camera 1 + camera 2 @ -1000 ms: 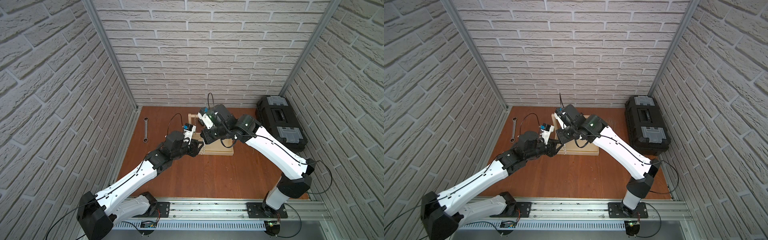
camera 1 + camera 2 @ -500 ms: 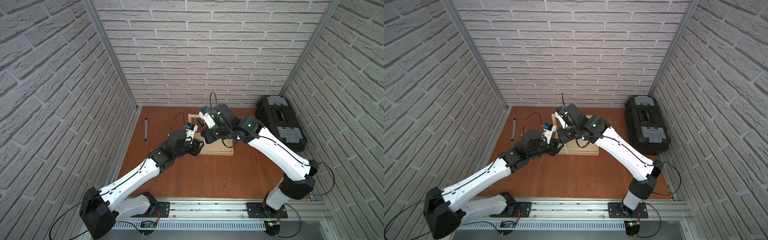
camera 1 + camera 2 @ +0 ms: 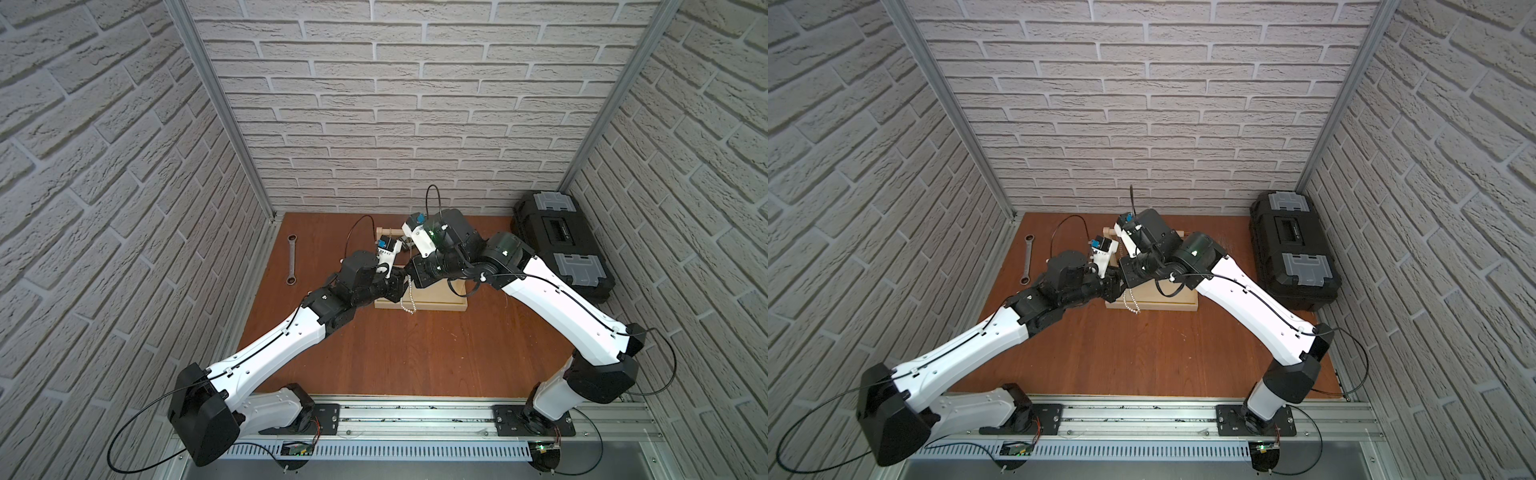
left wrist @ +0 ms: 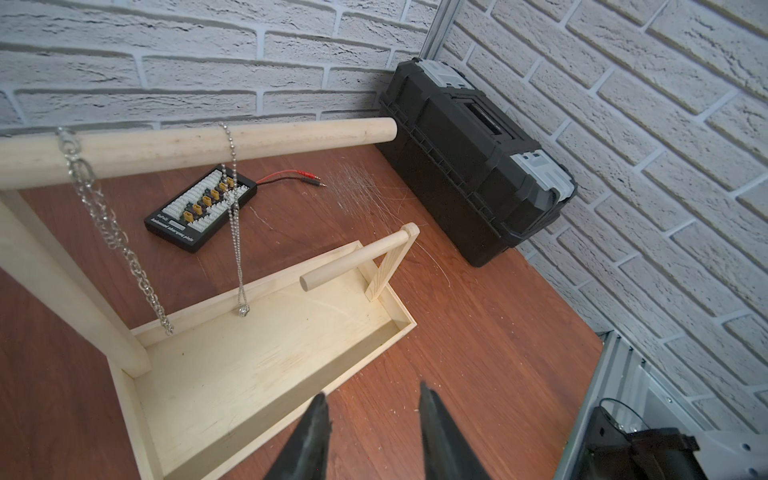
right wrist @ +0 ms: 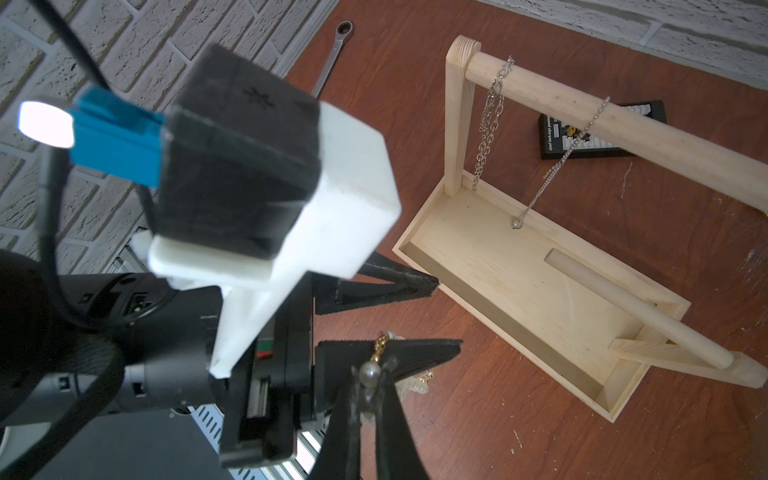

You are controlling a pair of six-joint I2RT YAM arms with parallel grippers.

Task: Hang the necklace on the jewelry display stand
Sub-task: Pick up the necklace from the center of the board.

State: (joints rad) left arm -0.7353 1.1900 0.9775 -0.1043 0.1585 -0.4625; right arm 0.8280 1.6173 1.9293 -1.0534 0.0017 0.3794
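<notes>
The necklace (image 5: 369, 370), a string of pearls with a short gold chain end, is pinched in my shut right gripper (image 5: 370, 379). In both top views it dangles (image 3: 409, 297) (image 3: 1130, 301) over the front left edge of the jewelry display stand (image 3: 440, 306) (image 3: 1169, 306). My left gripper (image 5: 446, 316) (image 4: 372, 390) is open right beside it, with one finger (image 5: 415, 349) next to the gold chain end and nothing between the fingers. The stand's pale wooden tray (image 4: 257, 374) and its round dowel bar (image 4: 249, 141) (image 5: 648, 133) lie just beyond both grippers.
Two silver chains (image 4: 108, 224) (image 4: 237, 232) hang on the dowel bar. A shorter low bar (image 4: 353, 262) crosses the tray's far end. Behind the stand lies a black connector board (image 4: 201, 212). A black toolbox (image 3: 561, 249) sits at the back right, a wrench (image 3: 293, 259) at the back left.
My left gripper has edged toward the right gripper and its jaws have narrowed. The right gripper has stayed shut on the necklace, almost still.
</notes>
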